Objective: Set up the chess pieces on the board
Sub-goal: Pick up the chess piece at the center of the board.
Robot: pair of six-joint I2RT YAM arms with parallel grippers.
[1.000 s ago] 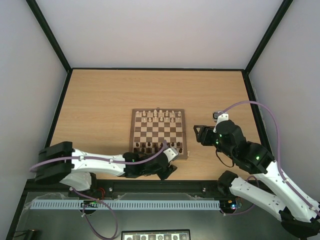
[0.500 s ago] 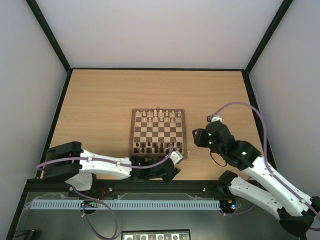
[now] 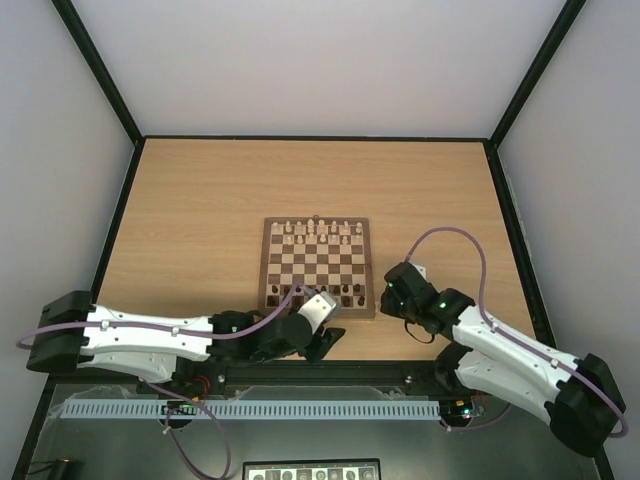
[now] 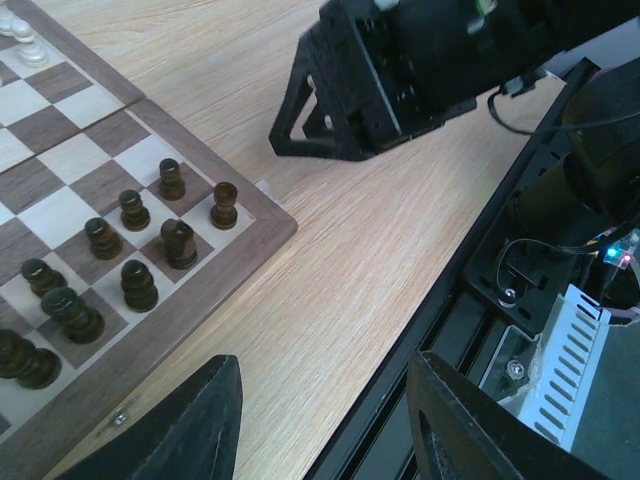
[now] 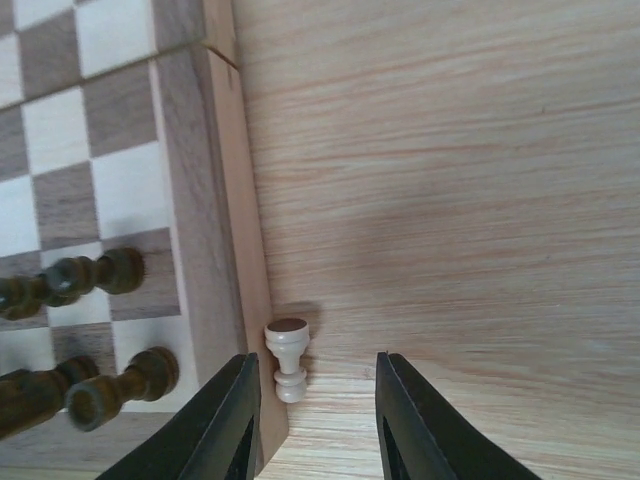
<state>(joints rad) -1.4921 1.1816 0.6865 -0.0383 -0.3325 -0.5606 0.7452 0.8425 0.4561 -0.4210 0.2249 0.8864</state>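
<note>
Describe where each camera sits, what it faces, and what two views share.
Top external: above, behind; looks down on the board, left arm, right arm.
Left wrist: low, faces the board's corner; own fingers, right gripper show.
Right wrist: looks down at a pale pawn beside the board; own fingers.
Shared: both wrists see the dark pieces.
</note>
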